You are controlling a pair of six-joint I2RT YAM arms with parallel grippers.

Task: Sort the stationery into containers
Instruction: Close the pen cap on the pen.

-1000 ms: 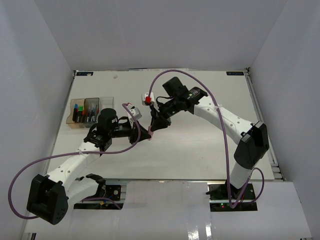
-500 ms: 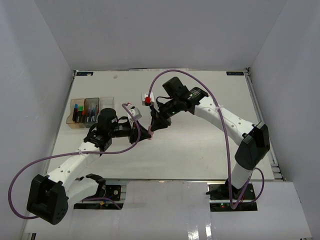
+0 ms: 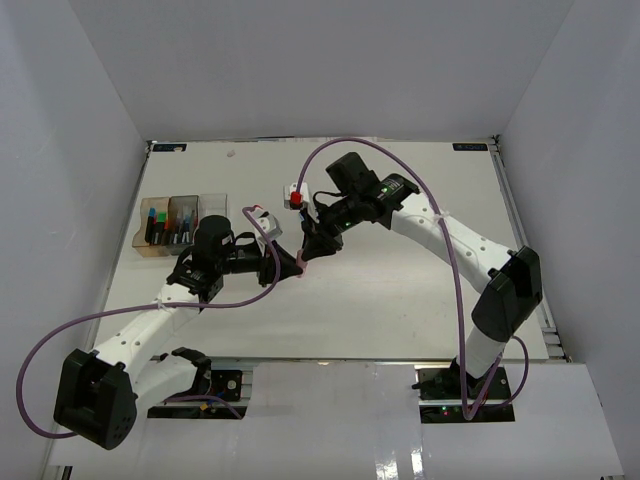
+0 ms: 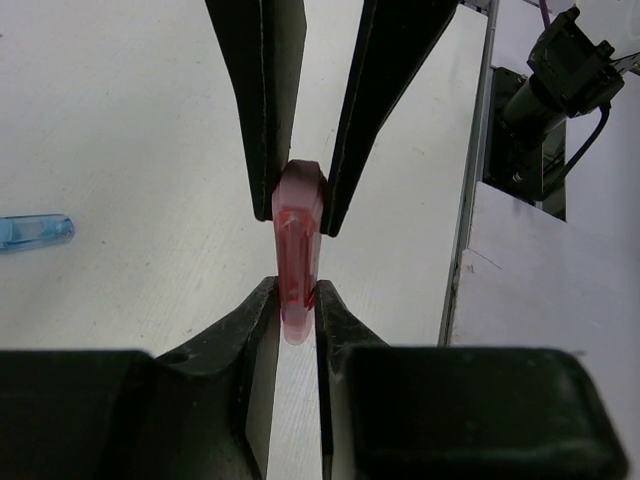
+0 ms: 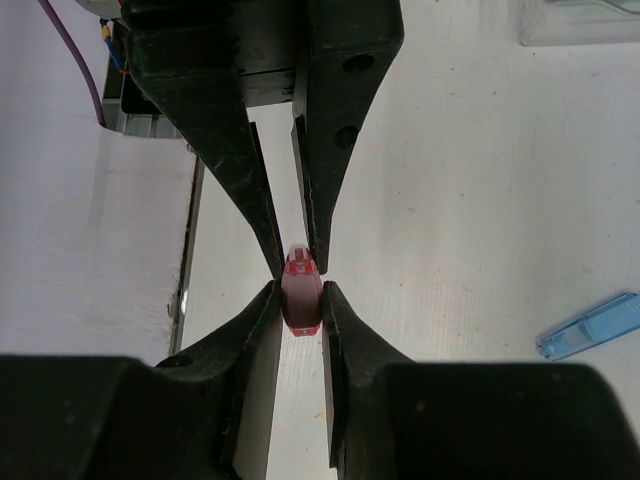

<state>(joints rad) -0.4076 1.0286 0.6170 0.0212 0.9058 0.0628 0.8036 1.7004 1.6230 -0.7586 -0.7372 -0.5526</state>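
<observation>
A translucent pink tapered piece (image 3: 303,262) hangs above the table between both grippers. My left gripper (image 4: 296,298) is shut on its narrow end (image 4: 298,240). My right gripper (image 5: 299,292) is shut on its wide end (image 5: 301,300). In the top view the left gripper (image 3: 294,264) comes from the left and the right gripper (image 3: 311,251) from the upper right, tip to tip. The row of containers (image 3: 213,201) stands at the far left, with several capped highlighters (image 3: 163,226) in the amber and grey boxes.
A translucent blue tapered piece (image 4: 30,231) lies on the table near the grippers and also shows in the right wrist view (image 5: 590,326). A corner of a clear box (image 5: 585,35) shows at that view's top right. The table's near edge rail (image 4: 470,190) runs close by.
The right arm has shifted very slightly. Both grippers stay on the pink piece in the same place.
</observation>
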